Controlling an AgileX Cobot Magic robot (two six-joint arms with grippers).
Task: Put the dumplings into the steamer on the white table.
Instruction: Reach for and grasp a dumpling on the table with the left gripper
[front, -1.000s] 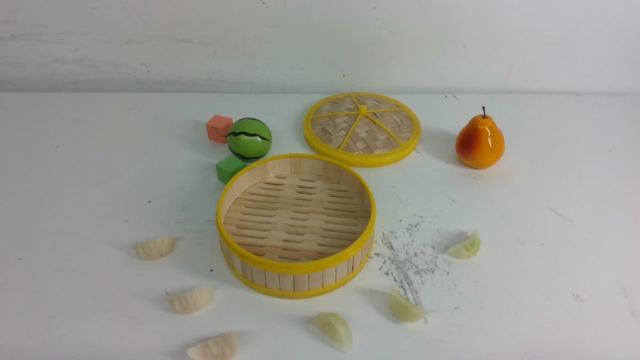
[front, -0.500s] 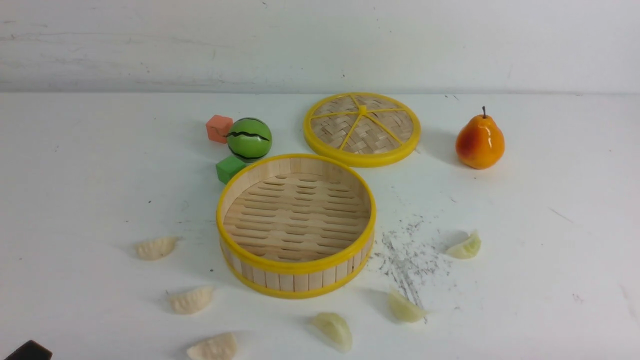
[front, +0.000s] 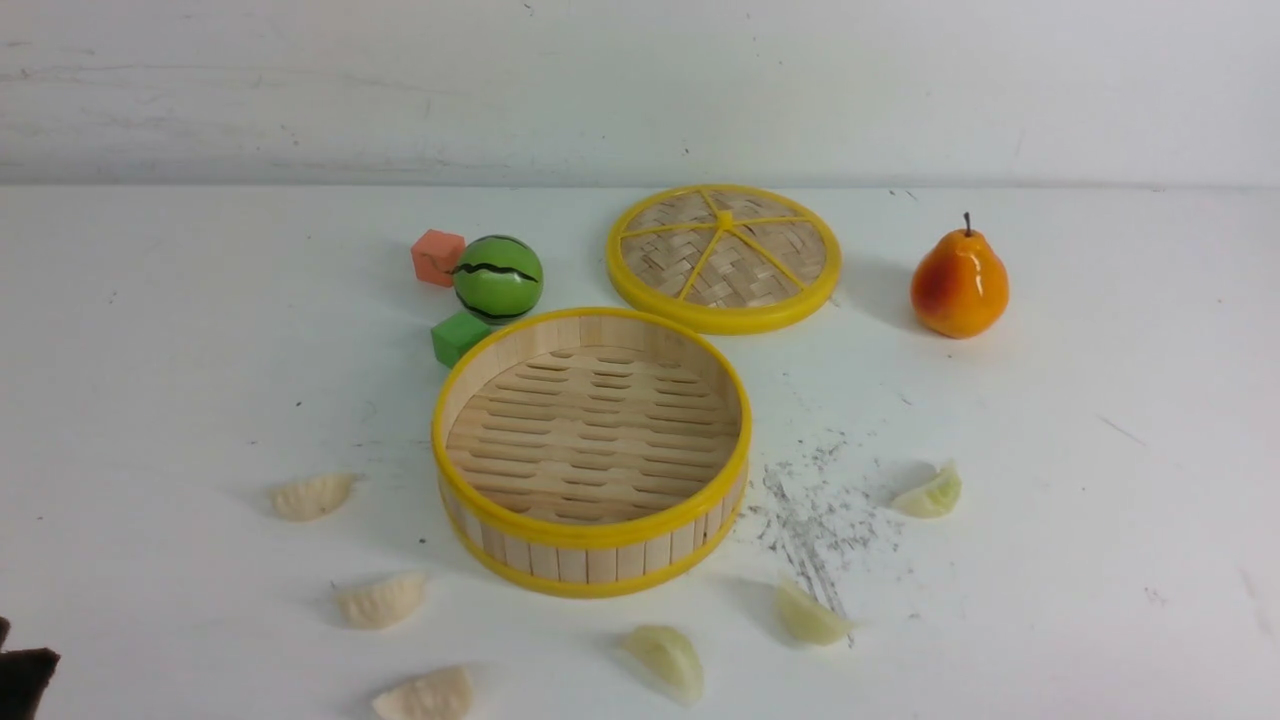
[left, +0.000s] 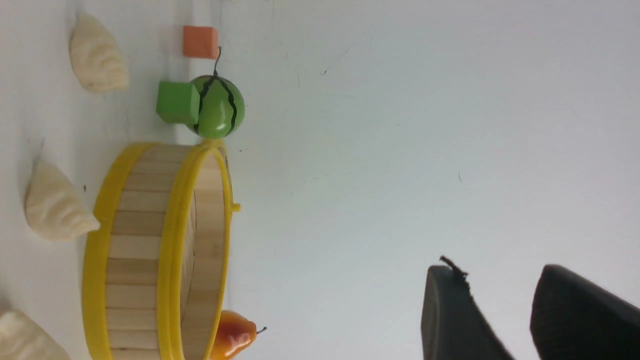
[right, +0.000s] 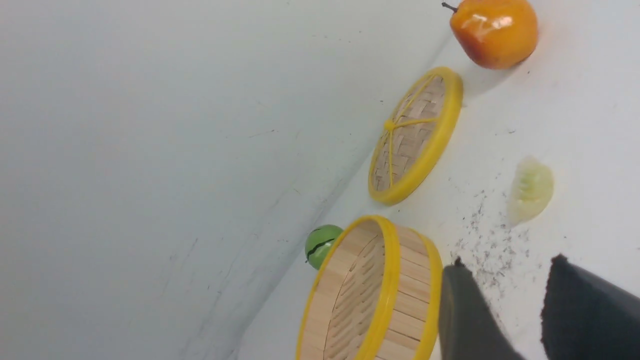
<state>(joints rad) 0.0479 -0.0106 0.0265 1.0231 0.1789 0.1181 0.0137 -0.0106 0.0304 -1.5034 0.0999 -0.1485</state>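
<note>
A round shallow bamboo steamer with upright wooden slat walls and yellow rims (front: 590, 560) stands near the middle of the scuffed white bench (front: 1100, 600). All six dumplings lie on the bench around its near side, none touching it. On the left are a cream-white pleated crescent dumpling (front: 312, 496), a second cream-white dumpling (front: 381, 600) nearer the robot, and a third cream-white dumpling (front: 425, 694) at the front edge of the view. On the right are a pale yellowish-green dumpling (front: 667, 657) just in front of the steamer, a second yellowish-green dumpling (front: 810, 615) beside a patch of grey-black scuff marks (front: 820, 510), and a third yellowish-green dumpling (front: 932, 493) beyond that patch. Behind the steamer lies a flat woven disc lid with yellow spokes (front: 724, 256), with a glossy orange toy pear (front: 958, 282) upright to its right. To its left are a green striped watermelon ball (front: 498, 278), a small orange cube (front: 438, 256) and a small green cube (front: 458, 337) just beside the steamer's far-left rim. The left pincer (left: 497, 274) hangs above the bench, its black fingers apart with nothing between them. The right pincer (right: 507, 265) likewise stands apart and empty.
</note>
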